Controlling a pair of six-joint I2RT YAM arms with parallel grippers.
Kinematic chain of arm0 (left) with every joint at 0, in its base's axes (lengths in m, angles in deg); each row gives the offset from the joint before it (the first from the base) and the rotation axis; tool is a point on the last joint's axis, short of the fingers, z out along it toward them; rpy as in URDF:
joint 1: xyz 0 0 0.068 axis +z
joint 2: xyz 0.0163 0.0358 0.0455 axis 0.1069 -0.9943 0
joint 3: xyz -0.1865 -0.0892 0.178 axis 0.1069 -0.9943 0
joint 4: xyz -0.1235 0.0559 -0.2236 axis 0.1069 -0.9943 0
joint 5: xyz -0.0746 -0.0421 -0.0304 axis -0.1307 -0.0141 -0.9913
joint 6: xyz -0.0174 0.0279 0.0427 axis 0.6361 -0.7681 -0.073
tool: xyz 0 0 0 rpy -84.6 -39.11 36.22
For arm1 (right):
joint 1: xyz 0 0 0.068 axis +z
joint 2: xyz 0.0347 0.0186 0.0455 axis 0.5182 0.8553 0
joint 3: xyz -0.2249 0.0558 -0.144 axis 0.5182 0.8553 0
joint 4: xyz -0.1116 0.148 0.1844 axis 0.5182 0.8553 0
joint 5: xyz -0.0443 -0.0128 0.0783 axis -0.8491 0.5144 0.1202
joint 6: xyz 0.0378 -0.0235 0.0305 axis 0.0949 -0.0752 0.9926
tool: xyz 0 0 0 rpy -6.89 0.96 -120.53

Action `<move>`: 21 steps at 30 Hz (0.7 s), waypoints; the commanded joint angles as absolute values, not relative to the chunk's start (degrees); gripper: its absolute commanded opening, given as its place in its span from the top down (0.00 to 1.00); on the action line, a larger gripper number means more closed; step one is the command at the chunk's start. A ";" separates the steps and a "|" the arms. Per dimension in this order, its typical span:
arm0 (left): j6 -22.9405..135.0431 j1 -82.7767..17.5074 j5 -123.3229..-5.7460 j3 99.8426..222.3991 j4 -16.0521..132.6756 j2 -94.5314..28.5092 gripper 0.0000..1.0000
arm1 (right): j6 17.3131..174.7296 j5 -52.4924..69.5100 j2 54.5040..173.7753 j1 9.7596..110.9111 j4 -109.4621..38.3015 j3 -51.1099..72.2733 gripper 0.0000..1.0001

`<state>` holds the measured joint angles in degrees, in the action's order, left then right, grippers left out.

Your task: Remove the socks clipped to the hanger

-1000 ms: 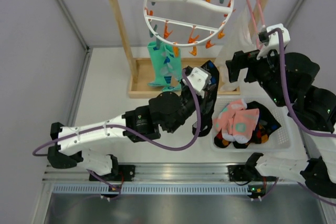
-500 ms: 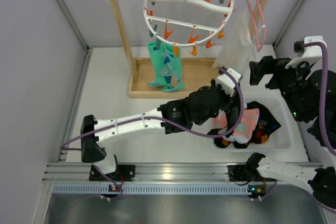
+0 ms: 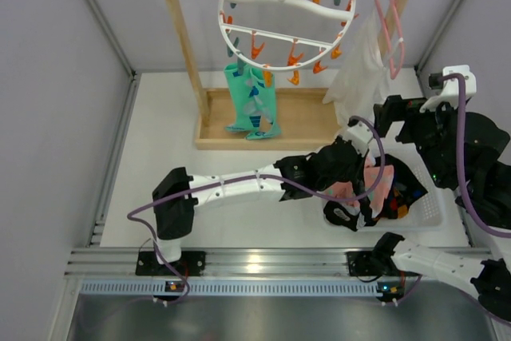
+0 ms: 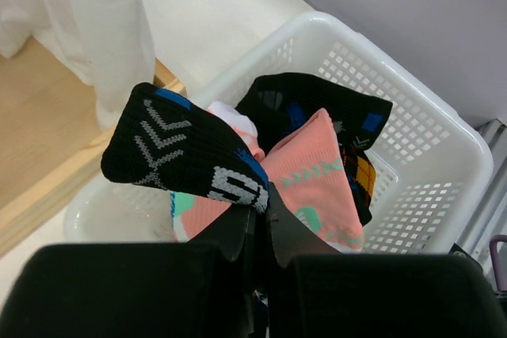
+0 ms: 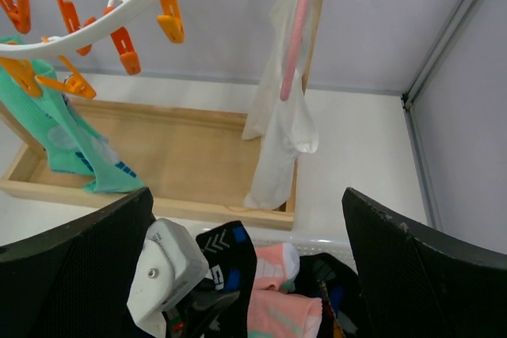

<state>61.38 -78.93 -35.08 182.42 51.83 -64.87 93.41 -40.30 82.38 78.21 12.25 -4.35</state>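
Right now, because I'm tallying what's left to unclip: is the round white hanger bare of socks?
No, teal socks hang from clips on the left side of the hanger.

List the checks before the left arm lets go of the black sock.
1. Left gripper shut on the black sock: ok.
2. Black sock above the white basket: ok.
3. Right gripper open and empty: ok.
4. Hanger cleared of socks: not ok, teal socks hang from its clips.
5. Black sock apart from the white garment: ok.
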 commanded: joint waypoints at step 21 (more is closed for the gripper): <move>74.18 -75.13 -38.78 177.28 48.48 -73.37 0.81 | 95.53 -37.63 79.90 77.70 7.33 -1.06 0.01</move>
